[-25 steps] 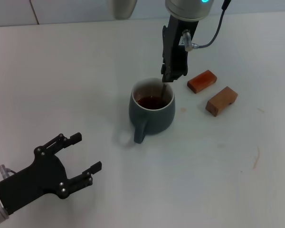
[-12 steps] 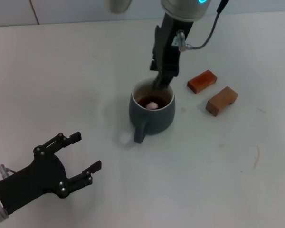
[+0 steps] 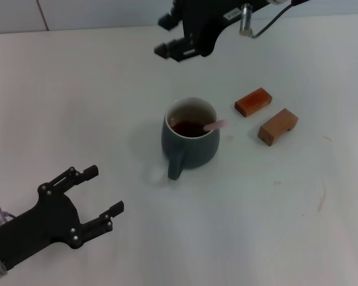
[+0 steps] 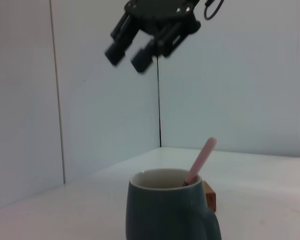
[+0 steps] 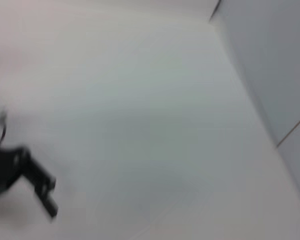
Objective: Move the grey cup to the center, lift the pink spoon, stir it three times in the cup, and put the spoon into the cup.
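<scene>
The grey cup [image 3: 191,138] stands near the middle of the table, handle toward me, with dark liquid inside. The pink spoon [image 3: 214,125] rests in it, and its pale pink handle leans over the rim on the right side. The left wrist view shows the cup [image 4: 166,211] from the side with the spoon [image 4: 200,161] slanting up out of it. My right gripper [image 3: 167,36] hangs open and empty above the table behind the cup; it shows high over the cup as the right gripper [image 4: 128,55]. My left gripper [image 3: 103,190] is open near the front left, well clear of the cup.
Two brown wooden blocks [image 3: 253,101] [image 3: 278,126] lie to the right of the cup. One block [image 4: 210,196] peeks out behind the cup in the left wrist view. A white wall runs along the back of the table.
The right gripper let go of the spoon, opened, rose and swung back to the left. The spoon now leans in the cup by itself. The left gripper shifted slightly.
</scene>
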`<state>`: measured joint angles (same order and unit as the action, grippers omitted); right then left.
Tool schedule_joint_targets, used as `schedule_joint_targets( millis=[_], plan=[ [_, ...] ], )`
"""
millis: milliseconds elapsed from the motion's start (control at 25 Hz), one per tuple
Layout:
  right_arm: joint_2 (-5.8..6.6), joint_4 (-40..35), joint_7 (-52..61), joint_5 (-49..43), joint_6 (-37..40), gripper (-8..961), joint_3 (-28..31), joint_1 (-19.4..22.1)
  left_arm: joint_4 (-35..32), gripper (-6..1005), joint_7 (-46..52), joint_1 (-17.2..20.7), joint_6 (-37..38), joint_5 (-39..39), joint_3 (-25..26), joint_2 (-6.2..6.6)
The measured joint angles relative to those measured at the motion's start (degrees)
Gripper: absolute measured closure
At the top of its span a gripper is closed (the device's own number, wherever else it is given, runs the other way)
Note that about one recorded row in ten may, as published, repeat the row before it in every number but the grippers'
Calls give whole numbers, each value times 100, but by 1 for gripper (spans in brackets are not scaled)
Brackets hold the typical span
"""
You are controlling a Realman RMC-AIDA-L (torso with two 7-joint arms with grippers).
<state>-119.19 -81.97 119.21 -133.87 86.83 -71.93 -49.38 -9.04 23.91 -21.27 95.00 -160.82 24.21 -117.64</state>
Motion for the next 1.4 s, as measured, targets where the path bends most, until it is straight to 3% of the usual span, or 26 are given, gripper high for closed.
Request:
schedule_joint_targets(
  millis=[120,160,200,320,560,680,840,960,1160,1400],
  plan=[
    [4,-137,-368,922,-632,427,72,826,-20,190,5,1,48,8,0,3],
    [4,-21,-733,1616,-896,420,215,1288,-32,190,7,0,73,11,0,4],
    [4,-21,-733,1616,-896,413,215,1288,-44,190,10,0,88,13,-1,4],
    [22,572,-1524,2955,-825,393,729,1798,-53,190,15,-1,100,13,-3,5],
    [70,2881,-3799,4983,507,352,2357,2267,-53,191,17,-1,107,12,-10,5],
    [101,3946,-4862,5104,980,318,2977,2419,-53,191,17,0,111,11,-9,5],
    [186,4747,-5673,4995,1122,238,3091,2693,-54,190,17,0,112,10,-7,5],
    [253,5062,-5909,4624,1102,178,3116,2833,-55,190,17,0,112,9,-6,3],
    [407,5574,-6185,4064,966,178,3143,2968,-55,190,17,16,116,6,-17,-11],
    [446,6015,-6664,3785,479,178,3133,3022,-54,190,17,26,116,6,-33,-13]
  ],
)
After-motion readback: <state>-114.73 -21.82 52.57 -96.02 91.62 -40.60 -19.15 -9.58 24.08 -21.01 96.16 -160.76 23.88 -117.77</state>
